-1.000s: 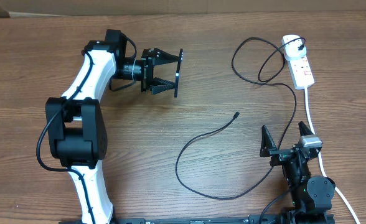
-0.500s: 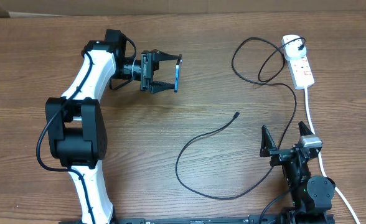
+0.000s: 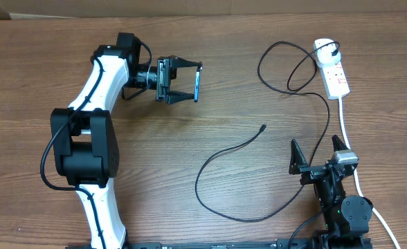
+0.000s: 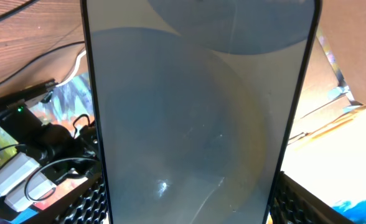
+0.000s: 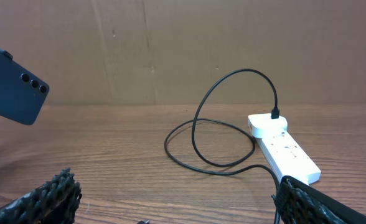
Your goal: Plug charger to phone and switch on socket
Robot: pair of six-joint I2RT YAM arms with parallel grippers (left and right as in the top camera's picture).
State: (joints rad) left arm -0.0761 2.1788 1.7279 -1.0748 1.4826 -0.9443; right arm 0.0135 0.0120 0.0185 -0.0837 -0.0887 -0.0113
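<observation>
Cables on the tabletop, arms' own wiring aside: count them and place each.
2. The black charger loops from the socket to mid-table; the white cord runs from the socket down the right edge. No others seen.

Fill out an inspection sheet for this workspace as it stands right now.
Surface: wooden table, wood grain showing.
Job's things: phone held off the table, its dark back and camera lenses facing the right wrist camera. The charger lies in loops with its connector tip free on the table and its other end plugged into the socket. The switch state cannot be told.
Clutter: nothing seen.
Grippers: left gripper shut on the phone; right gripper open, holding nothing.
Cables: thick white cord runs from the socket past the right arm.
Surroundings: brown cardboard wall behind the table.
</observation>
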